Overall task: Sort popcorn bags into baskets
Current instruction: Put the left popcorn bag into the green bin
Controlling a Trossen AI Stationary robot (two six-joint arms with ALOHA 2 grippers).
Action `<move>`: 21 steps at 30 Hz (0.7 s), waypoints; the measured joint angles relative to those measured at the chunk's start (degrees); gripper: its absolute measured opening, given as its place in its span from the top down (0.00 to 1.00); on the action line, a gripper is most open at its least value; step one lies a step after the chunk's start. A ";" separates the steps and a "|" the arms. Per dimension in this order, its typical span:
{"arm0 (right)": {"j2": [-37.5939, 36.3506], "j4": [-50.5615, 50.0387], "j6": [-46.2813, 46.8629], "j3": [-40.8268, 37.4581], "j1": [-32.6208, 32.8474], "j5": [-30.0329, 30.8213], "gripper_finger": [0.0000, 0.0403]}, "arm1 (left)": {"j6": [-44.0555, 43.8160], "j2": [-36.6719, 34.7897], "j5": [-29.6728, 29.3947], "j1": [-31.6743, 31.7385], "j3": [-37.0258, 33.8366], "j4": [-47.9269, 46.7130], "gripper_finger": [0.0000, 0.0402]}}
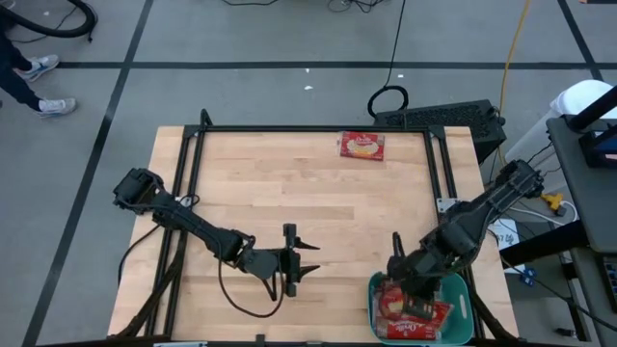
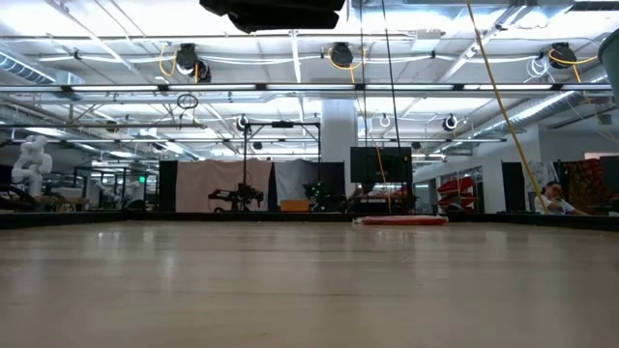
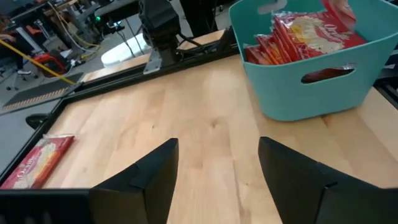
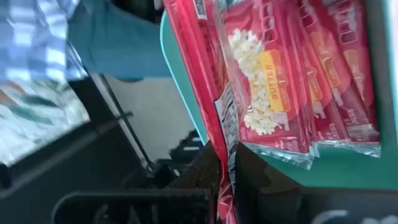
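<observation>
Light wooden table (image 1: 289, 193) with a black metal frame around its edge fills the high view, grey floor around it. Two dark arms reach in from the sides.

Teal-green rectangular plastic basket (image 1: 461, 289) with rounded corners and low walls sits at the near right corner of the table, packed with flat red popcorn packets (image 1: 410, 318). In the left wrist view the basket wall (image 3: 292, 93) has a cut-out handle slot and the packets (image 3: 298, 37) stand on edge above the rim.

Right gripper (image 1: 416, 289) is over the basket, fingers pinched shut on the edge of one red popcorn packet (image 4: 211, 93) with a yellow "BUTTER" panel; right wrist view shows that packet standing on edge between the dark fingers, against the basket rim (image 4: 186, 93), with more packets (image 4: 323, 81) standing on edge inside.

Left gripper (image 1: 310, 260) hovers over bare wood at the near middle of the table, well left of the basket. Its fingers (image 3: 149, 180) are spread apart with nothing between them.

One lone red packet with a yellow-cream oval picture (image 1: 362, 146) lies flat at the far edge of the table, right of centre, well apart from both grippers. It is in the left wrist view (image 3: 37, 162) near the frame, and in the low view as a thin red strip (image 2: 401, 220).
</observation>
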 joint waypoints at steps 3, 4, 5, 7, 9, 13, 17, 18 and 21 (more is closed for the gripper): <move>2.24 -0.02 -2.84 0.00 0.38 -1.73 0.98 | -0.16 0.00 0.00 -0.07 0.00 -0.04 0.47; 3.03 -0.10 -3.57 0.00 0.36 -1.99 0.98 | -0.16 0.00 0.02 -0.13 0.00 -0.02 0.47; 3.78 -0.12 -4.37 0.00 0.33 -2.31 0.98 | -0.16 0.00 0.02 -0.11 0.00 -0.02 0.48; 5.01 -0.14 -6.18 -0.02 0.28 -3.01 0.98 | -0.16 0.00 0.03 -0.11 0.00 -0.02 0.48; 5.87 -0.32 -8.56 -0.02 0.27 -3.01 0.98 | -0.16 0.00 0.07 -0.11 0.00 0.00 0.48; 6.65 -1.52 -12.64 -0.02 0.27 -2.88 0.98 | -0.18 0.00 0.11 -0.11 0.00 -0.04 0.47; 6.56 -4.26 -13.09 -0.02 0.25 -2.79 0.97 | -0.23 0.00 0.13 -0.11 0.00 -0.31 0.47; 6.56 -4.94 -13.16 -0.02 0.25 -2.81 0.97 | -0.25 0.00 0.13 -0.11 0.00 -0.31 0.47; 6.61 -6.61 -14.13 -0.02 0.25 -2.22 0.94 | -0.28 0.00 0.15 -0.11 0.00 -0.32 0.47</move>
